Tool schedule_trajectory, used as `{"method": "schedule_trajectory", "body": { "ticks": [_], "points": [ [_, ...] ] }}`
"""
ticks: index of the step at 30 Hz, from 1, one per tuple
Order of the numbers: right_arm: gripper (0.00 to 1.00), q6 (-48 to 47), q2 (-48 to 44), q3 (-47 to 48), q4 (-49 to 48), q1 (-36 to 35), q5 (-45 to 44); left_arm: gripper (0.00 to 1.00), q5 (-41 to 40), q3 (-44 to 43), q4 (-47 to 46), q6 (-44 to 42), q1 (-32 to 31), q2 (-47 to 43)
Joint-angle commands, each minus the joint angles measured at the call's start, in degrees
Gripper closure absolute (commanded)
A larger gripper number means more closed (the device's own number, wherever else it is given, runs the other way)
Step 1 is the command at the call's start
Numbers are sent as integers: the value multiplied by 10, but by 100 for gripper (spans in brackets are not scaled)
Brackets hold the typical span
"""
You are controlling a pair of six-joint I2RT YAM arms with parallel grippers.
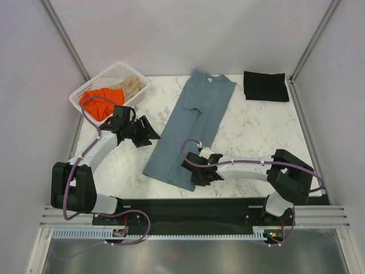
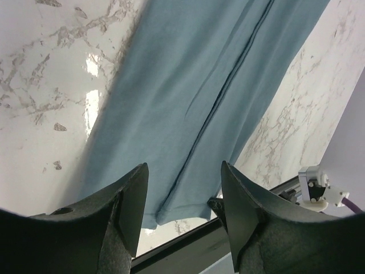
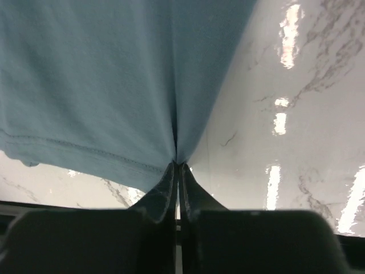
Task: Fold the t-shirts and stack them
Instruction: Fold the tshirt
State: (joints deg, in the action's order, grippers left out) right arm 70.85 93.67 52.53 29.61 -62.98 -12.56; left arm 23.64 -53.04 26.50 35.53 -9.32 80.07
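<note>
A slate blue-grey t-shirt lies on the marble table as a long narrow strip, its white neck label at the far end. My right gripper is shut on the near right corner of its hem; in the right wrist view the cloth puckers into the closed tips. My left gripper hovers open beside the strip's left edge, with the shirt visible past its empty fingers. A folded black t-shirt rests at the back right.
A white lattice basket at the back left holds an orange t-shirt and a beige one. White walls enclose the table on three sides. The black base rail runs along the near edge.
</note>
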Motion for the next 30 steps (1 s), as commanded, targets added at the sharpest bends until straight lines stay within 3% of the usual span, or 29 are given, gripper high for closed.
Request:
{"method": "schedule_trajectory", "body": {
  "ticks": [1,6,12,13,14,15,17,24,30],
  "points": [
    [100,5,-27,-4,63,-2,-32,39,40,18,-13,-26,4,-22],
    [100,9,-110,-69,135,-2,-60,39,46,63,-14,-27,-19,-40],
    [100,23,-226,-107,245,-2,-95,39,19,101,-16,-12,-98,-53],
    [95,20,-247,-109,261,-1,-97,39,18,101,-16,-7,-130,-48],
    [80,15,-258,-105,266,-1,-95,38,16,102,-18,1,-146,-46],
    [72,12,-275,-97,282,-1,-99,38,10,106,-22,7,-176,-43],
    [67,16,-291,-82,301,-1,-107,37,-6,110,-25,20,-202,-43],
    [65,14,-275,-47,297,-1,-106,38,-63,158,-28,31,-239,-42],
    [64,1,-250,-95,218,-1,-72,41,-76,188,-36,39,-262,-41]
  ]
}}
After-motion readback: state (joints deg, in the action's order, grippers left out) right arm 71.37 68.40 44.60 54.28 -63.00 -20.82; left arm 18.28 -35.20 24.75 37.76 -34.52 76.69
